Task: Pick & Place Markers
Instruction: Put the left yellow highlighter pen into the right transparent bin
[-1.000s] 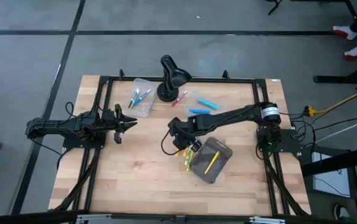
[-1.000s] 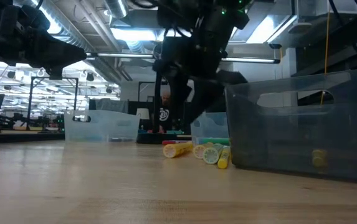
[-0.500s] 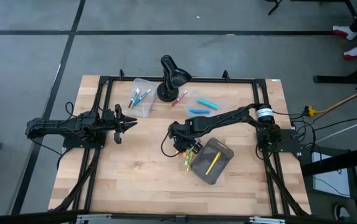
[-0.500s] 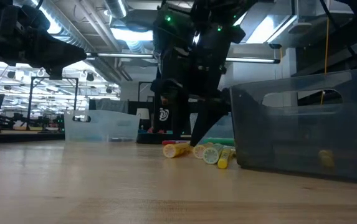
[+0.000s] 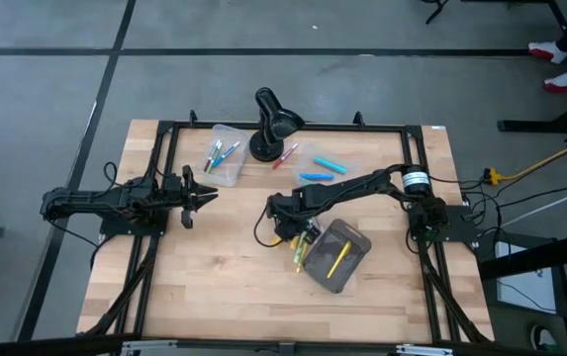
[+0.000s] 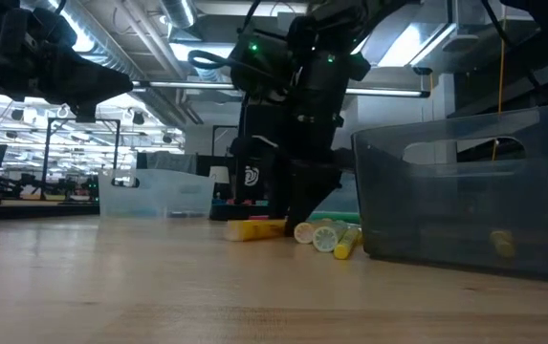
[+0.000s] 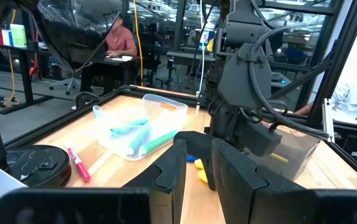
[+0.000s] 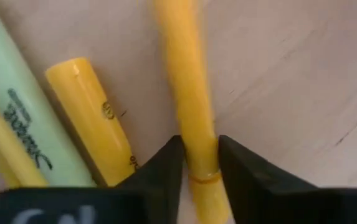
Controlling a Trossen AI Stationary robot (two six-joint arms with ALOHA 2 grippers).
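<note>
A yellow marker (image 8: 187, 93) lies flat on the wooden table (image 5: 204, 287), just left of a small pile of yellow and pale green markers (image 6: 323, 236) that lies against the grey bin (image 5: 340, 259). My right gripper (image 8: 197, 168) is down at the table and shut on this marker. The bin holds one yellow marker (image 5: 335, 260). More markers lie in a clear container (image 5: 222, 158), blue ones (image 5: 328, 163) lie in a second clear container, and a red one (image 5: 285, 156) lies loose at the far side. My left gripper (image 7: 199, 171) waits open by a narrow gap at the table's left. My right gripper pinches the yellow marker's barrel (image 8: 194, 146) between its two fingers (image 8: 162, 168), coming from above and pointing down, with the fingers across the marker. The marker (image 6: 254, 229) lies level with its length on the table.
A black desk lamp (image 5: 273, 119) stands at the far edge between the left clear container and the loose red marker. The black frame rails (image 5: 164, 148) run round the table. Bare wood shows along the near side and at the table's middle left.
My right gripper has come down to the table beside the grey bin, moved slightly toward the table's left, and shut on the yellow marker. That marker has slid and turned away from the pile, toward the left.
</note>
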